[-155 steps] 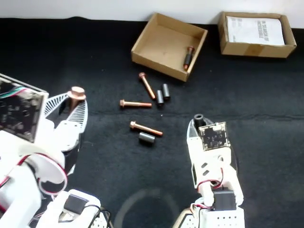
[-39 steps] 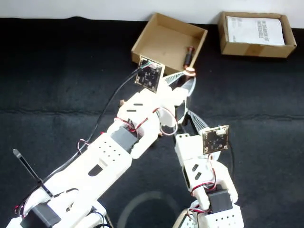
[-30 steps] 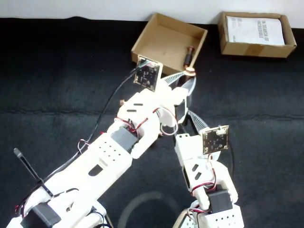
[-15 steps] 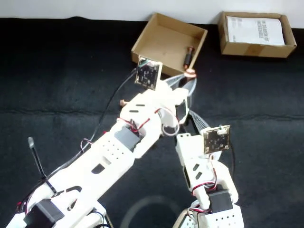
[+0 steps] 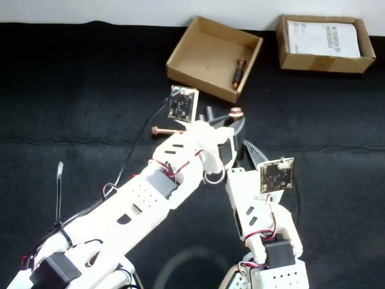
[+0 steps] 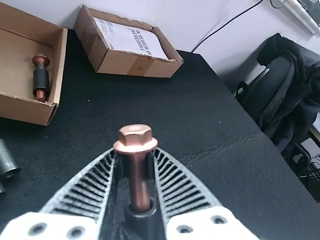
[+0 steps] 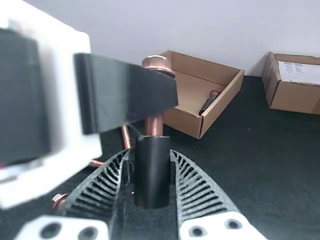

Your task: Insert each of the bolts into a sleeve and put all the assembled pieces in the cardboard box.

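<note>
With left gripper (image 6: 135, 150) clamped on the bolt (image 6: 136, 172) and right gripper (image 7: 150, 153) on the sleeve (image 7: 151, 177), I'm mid-insertion, I judge; next, push it home.

An office-like workroom — a black-clothed table (image 5: 72, 90), a bare white wall (image 6: 200, 20), a jacket-draped chair (image 6: 287, 100) alongside.

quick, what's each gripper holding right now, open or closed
left gripper: closed on a bolt
right gripper: closed on a sleeve
</note>
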Action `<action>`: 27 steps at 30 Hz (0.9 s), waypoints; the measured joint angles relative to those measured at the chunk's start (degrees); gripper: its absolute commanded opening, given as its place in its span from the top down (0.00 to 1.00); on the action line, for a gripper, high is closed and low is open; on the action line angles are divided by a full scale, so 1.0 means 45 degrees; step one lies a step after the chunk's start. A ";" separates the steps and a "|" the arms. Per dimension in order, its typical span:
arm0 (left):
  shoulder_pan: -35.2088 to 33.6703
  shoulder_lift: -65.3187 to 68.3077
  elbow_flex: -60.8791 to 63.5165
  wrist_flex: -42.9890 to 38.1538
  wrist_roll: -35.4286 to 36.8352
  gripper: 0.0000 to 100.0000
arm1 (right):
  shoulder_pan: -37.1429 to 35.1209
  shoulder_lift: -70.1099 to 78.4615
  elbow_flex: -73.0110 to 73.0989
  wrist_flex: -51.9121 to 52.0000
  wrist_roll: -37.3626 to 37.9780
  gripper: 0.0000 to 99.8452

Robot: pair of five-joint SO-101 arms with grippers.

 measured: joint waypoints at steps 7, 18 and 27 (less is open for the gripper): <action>0.0039 0.0000 -0.0371 0.1250 0.0000 0.80 | 0.0000 0.0000 0.0000 0.0000 0.0000 0.99; -0.0039 0.0020 -0.3536 0.8576 0.1192 0.63 | 0.0137 0.0000 0.0000 0.0000 0.0000 0.99; -0.0020 -0.0821 -0.7424 1.3792 0.1192 0.63 | 0.0137 -0.0020 0.0000 0.0000 0.0000 0.99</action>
